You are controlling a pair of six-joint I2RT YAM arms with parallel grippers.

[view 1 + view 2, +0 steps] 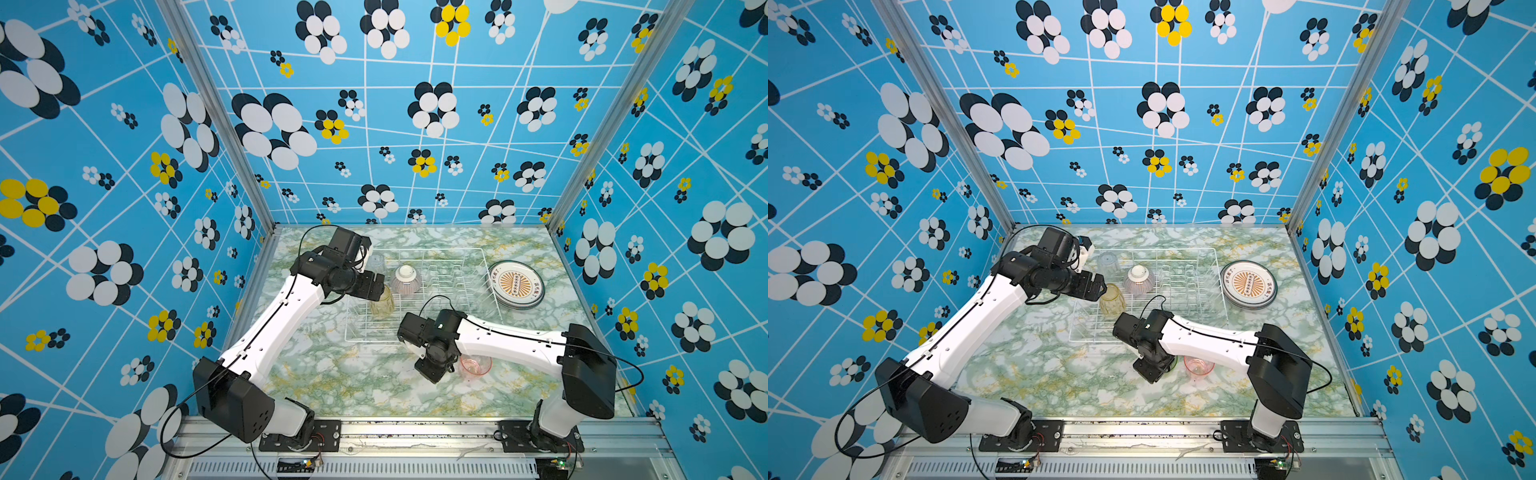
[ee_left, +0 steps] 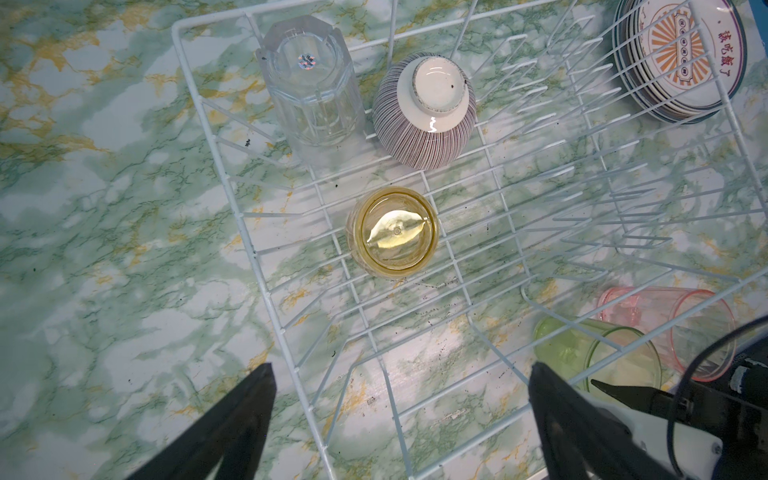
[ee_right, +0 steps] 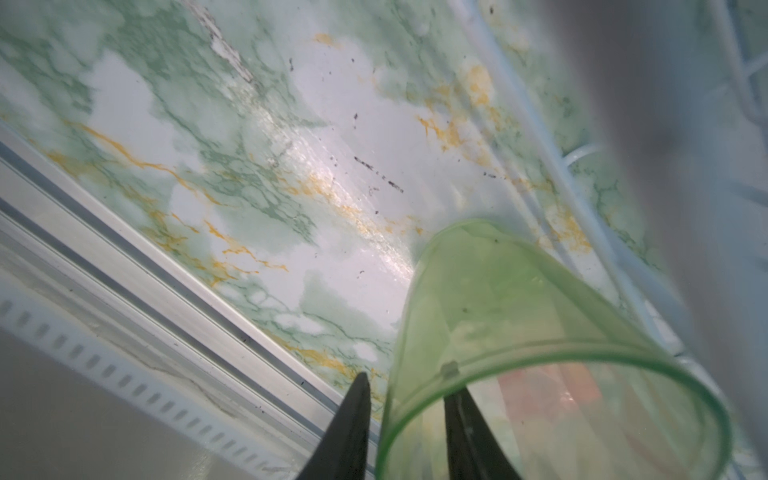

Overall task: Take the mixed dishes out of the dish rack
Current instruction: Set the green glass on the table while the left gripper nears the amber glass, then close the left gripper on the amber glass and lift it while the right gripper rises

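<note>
We had the left gripper (image 2: 401, 368) over the left end of the dish rack (image 1: 449, 278), jaws wide apart and empty. The amber tumbler (image 2: 392, 232) sat mouth-down right under it, mid-frame in the left wrist view. The clear tumbler (image 2: 311, 83) and striped bowl (image 2: 424, 112) sat inverted at the top of that frame, also in the rack. So three pieces were left to unload.

Low centre in both top views, the right gripper (image 3: 407, 386) straddled the wall of the green tumbler (image 3: 519, 311). One finger was inside and one outside, jaws parted with slack, not clamped as far as we could see. It stood upright on the table (image 1: 332, 374), just outside the rack's near rim, beside the pink tumbler (image 1: 476, 365). The plates (image 1: 515, 284) were stacked at the right, just off the rack's end.

Our read: right was finishing the green drop-off, left was lined up on amber. Next, right needs a straight lift so it doesn't tip green into pink. Left needs to descend and close on amber's sides, clear of the wires.
</note>
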